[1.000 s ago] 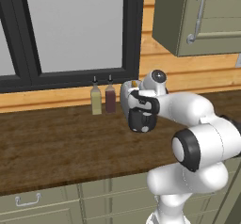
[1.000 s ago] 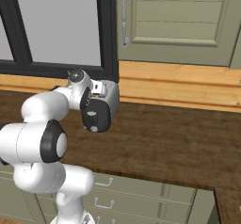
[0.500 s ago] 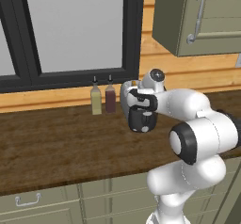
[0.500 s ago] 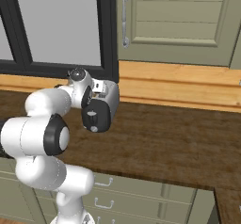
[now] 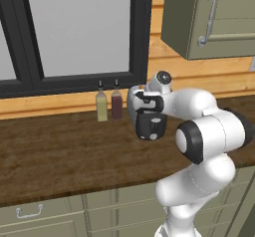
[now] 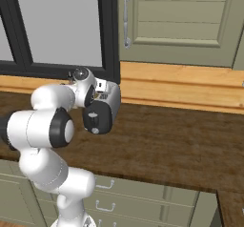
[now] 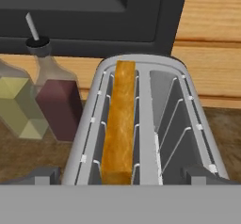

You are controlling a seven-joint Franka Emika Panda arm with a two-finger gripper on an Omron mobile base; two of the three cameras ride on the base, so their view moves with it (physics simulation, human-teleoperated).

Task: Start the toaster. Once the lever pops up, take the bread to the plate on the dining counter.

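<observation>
The fingers (image 7: 122, 175) are standing spread wide and released, gripping nothing, their two dark tips (image 7: 38, 176) showing low at either side of the hand view and straddling the toaster (image 7: 141, 124) from above. Between them, the bread (image 7: 118, 129) is sitting upright on edge in the left slot as that view shows it, its browned crust facing up, while the slot beside it is showing bare wire guides. From the base views the hand is hovering over the toaster's (image 5: 147, 115) top, and the black end panel with its round knob (image 6: 95, 130) is facing the robot; the lever is too small to make out. The toaster (image 6: 106, 108) is resting on the dark wood table (image 5: 64, 151) near its back edge, under the black-framed window (image 5: 79, 32). Just beside it to the left are standing two small bottles, a yellowish one (image 5: 101, 105) and a dark red one (image 5: 116, 103). Olive drawers (image 6: 143, 197) are lining the table's front edge.
</observation>
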